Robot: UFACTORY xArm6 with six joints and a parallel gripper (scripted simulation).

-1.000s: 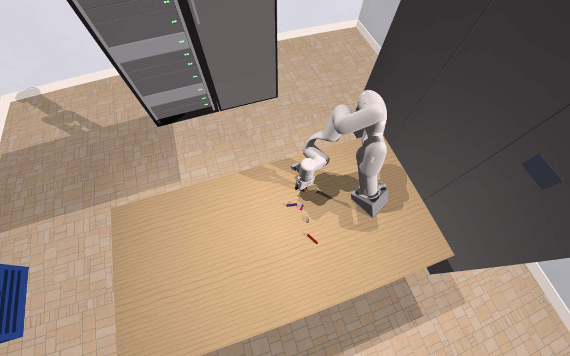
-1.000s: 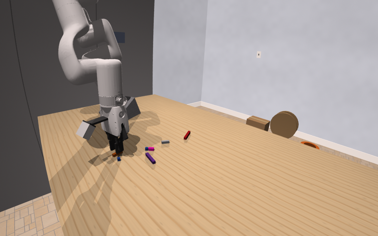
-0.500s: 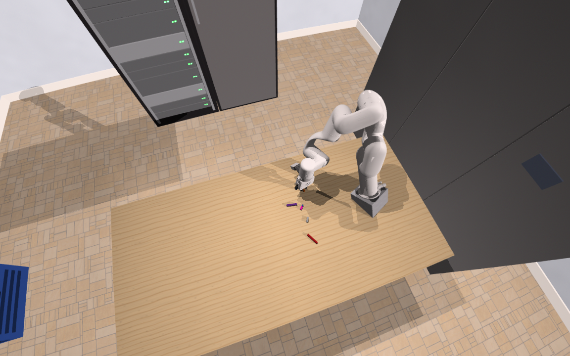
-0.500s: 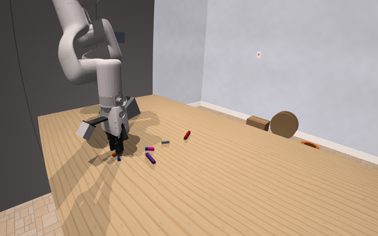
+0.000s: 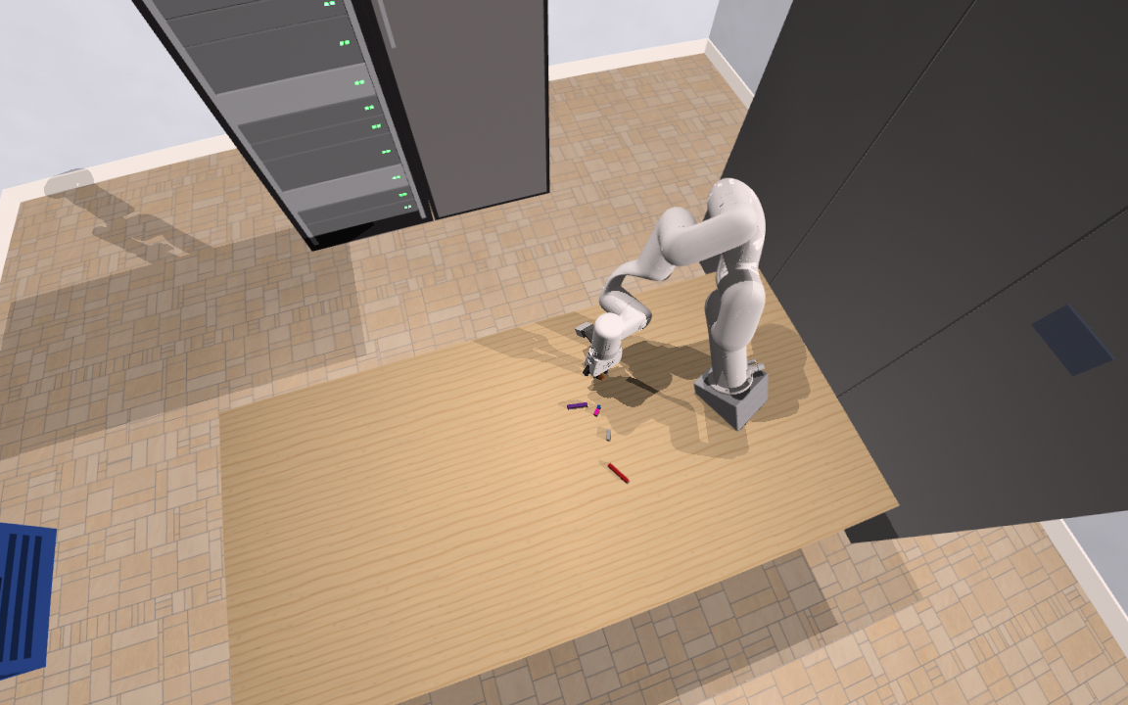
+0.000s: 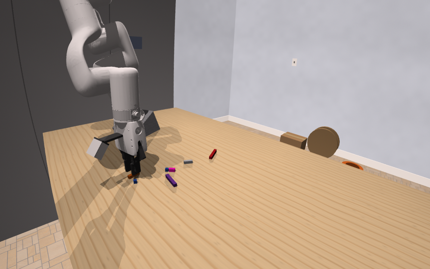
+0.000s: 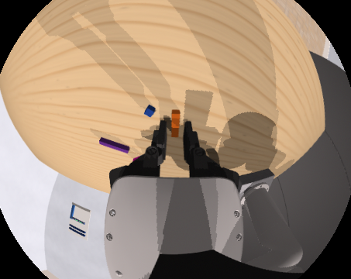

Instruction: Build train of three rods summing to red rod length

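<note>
The orange rod (image 6: 131,176) (image 7: 175,120) lies flat on the table, in the arm's shadow. My gripper (image 6: 133,170) (image 7: 175,129) (image 5: 596,371) is down over it, with one finger on each side of its near end. The fingers stand a little apart and a gap shows on both sides of the rod. A blue rod (image 6: 135,181) (image 7: 149,111) lies just beside it. Another blue rod (image 6: 167,169) touches the end of the magenta rod (image 6: 172,169) (image 5: 596,410). The purple rod (image 6: 171,179) (image 7: 115,145) (image 5: 577,405), the grey rod (image 6: 187,161) (image 5: 607,434) and the red rod (image 6: 212,153) (image 5: 617,472) lie apart.
The arm's base (image 5: 730,399) stands on the table near its far right edge, beside a tall dark cabinet (image 5: 971,262). A server rack (image 5: 357,105) stands on the floor beyond the table. All rods lie in a small cluster near the base.
</note>
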